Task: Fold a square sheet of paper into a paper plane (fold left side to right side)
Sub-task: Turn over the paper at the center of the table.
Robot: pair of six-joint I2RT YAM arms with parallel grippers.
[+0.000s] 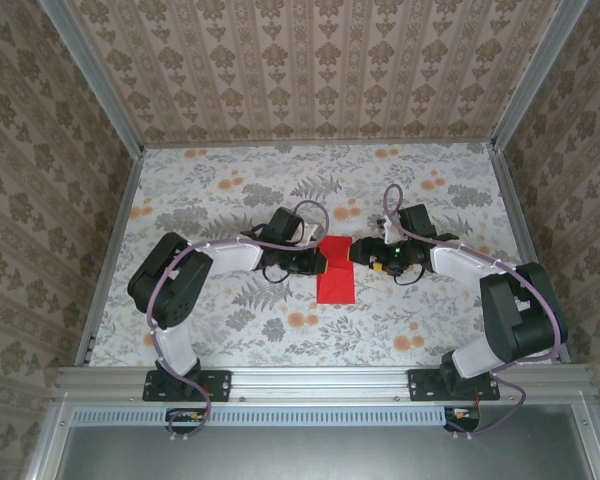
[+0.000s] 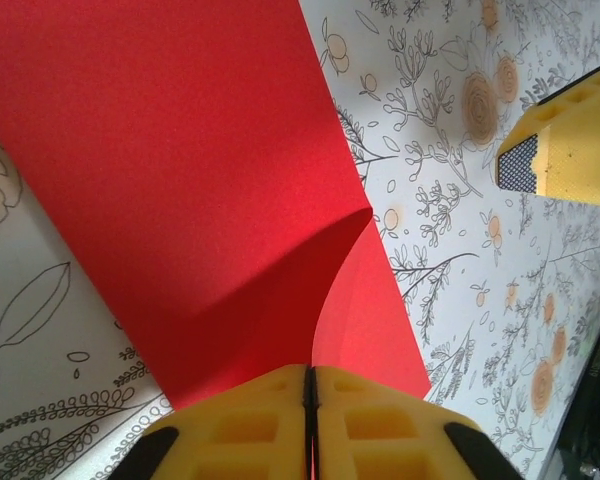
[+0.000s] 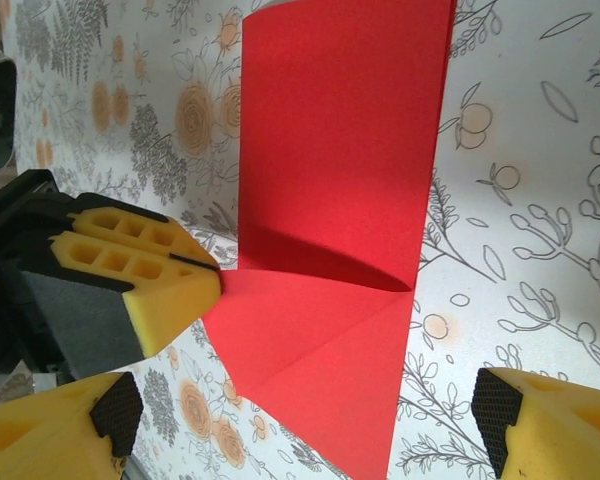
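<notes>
The square sheet of paper (image 2: 170,150) was thin, matt red paper, finely grained and softly creased. The left gripper (image 2: 310,400) had jaws of matt yellow moulded plastic with hollow cells. The right gripper (image 3: 305,415) matched, its fingertips (image 3: 115,408) faced with black, finely dimpled rubbery patches. The counter (image 1: 230,325) wore smooth, matt printed cloth. The arm shells (image 1: 170,280) looked like semi-gloss black and white plastic, the frame rail (image 1: 320,378) brushed metal.

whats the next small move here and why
Probably carry the left gripper across to the right. It is shut on the raised edge of the red sheet of paper, whose flap arches unflattened. The right gripper is open, holding nothing.
</notes>
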